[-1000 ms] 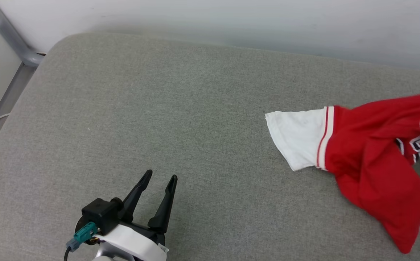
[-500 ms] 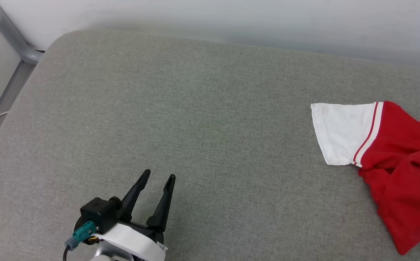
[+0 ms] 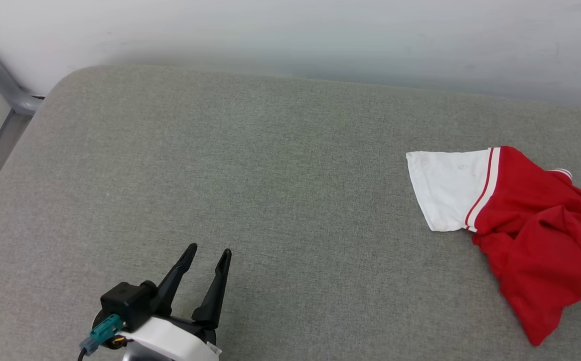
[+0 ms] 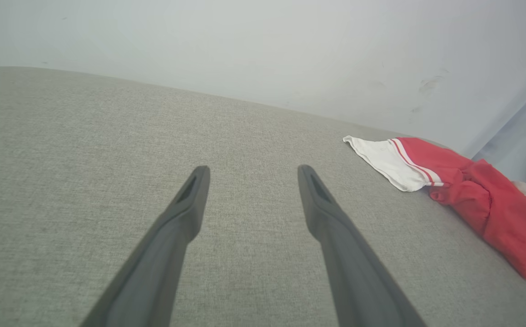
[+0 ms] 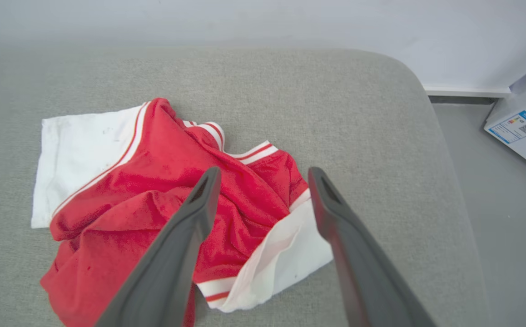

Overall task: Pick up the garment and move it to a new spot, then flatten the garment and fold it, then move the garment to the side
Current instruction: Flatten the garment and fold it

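My right gripper (image 5: 264, 172): jaws spread, nothing held, poised over the garment (image 5: 154, 181). My left gripper (image 3: 208, 249): spread, empty, well apart. Between them: broad bare cushion (image 3: 270, 175), its rounded right edge near the garment. Garment crumpled at that end, white sleeve (image 3: 446, 190) pointing left, long axis left-to-right.

Left pincer (image 3: 210, 249) and right pincer (image 5: 264, 171) both stand spread wide.
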### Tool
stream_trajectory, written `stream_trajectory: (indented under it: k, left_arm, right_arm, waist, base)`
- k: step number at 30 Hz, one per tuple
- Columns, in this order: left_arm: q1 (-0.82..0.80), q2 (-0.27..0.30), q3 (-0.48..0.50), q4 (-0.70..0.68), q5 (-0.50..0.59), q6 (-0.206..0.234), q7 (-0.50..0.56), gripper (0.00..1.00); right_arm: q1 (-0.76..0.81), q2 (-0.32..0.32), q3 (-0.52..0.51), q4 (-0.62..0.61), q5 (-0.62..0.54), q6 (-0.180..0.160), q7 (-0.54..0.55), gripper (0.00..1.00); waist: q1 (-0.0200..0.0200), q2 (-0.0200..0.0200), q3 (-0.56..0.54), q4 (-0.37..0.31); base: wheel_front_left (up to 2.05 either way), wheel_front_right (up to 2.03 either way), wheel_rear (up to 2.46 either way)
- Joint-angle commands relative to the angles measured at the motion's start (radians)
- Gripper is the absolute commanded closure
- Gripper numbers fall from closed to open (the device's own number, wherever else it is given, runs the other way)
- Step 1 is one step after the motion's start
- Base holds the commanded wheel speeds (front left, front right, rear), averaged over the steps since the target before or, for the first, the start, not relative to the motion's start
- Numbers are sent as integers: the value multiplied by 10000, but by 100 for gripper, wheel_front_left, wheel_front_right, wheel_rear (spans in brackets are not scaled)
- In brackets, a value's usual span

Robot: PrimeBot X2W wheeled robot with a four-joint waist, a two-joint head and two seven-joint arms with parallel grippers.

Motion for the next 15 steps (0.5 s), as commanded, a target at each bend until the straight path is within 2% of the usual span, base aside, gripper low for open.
stream_trajectory:
  k: [1,5,8,11,15]
  left_arm:
    - [132,85,59,-43,17,1,-26,0]
    - [133,165,129,-145,41,1,-24,0]
    - [151,202,122,-221,79,1,-26,0]
    - [119,252,105,-293,82,1,-26,0]
    - [111,317,176,-431,151,1,-25,0]
  right_arm:
    - [287,226,-71,-401,34,-7,23,0]
    - [1079,745,-73,-2189,140,-7,-91,0]
    - [1848,1185,-4,-3385,64,-9,-610,0]
    - [2475,1408,150,-4392,-45,-9,-1842,0]
    - [3555,1553,376,-4903,-350,-9,-3880,0]
  waist:
    - [0,0,-46,-41]
    - [0,0,-96,-84]
    - [0,0,-123,-96]
    - [0,0,-103,-115]
    - [0,0,-102,-136]
  base:
    - [0,0,0]
    - [0,0,0]
    - [0,0,0]
    - [0,0,0]
    - [0,0,0]
